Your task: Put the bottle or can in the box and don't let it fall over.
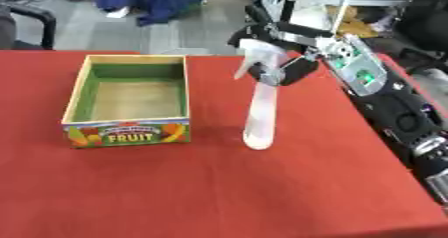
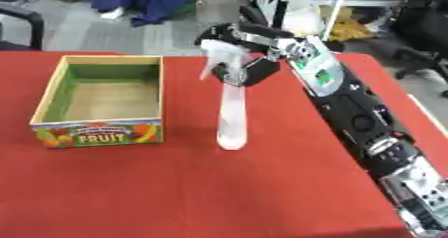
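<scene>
A tall, slim white spray bottle (image 1: 262, 109) with a trigger head stands upright, its base (image 2: 231, 143) close to the red table. My right hand (image 1: 284, 64) comes in from the right and is shut on the bottle's neck just under the spray head. The wooden box (image 1: 129, 99) with a green inside and a "FRUIT" label on its front stands to the left of the bottle, open and with nothing in it. A gap of red cloth lies between bottle and box. My left hand shows in no view.
The red table (image 1: 219, 192) reaches its far edge just behind the box. My right forearm (image 2: 359, 112) lies along the table's right side. Chairs, blue cloth and equipment sit on the floor beyond the far edge.
</scene>
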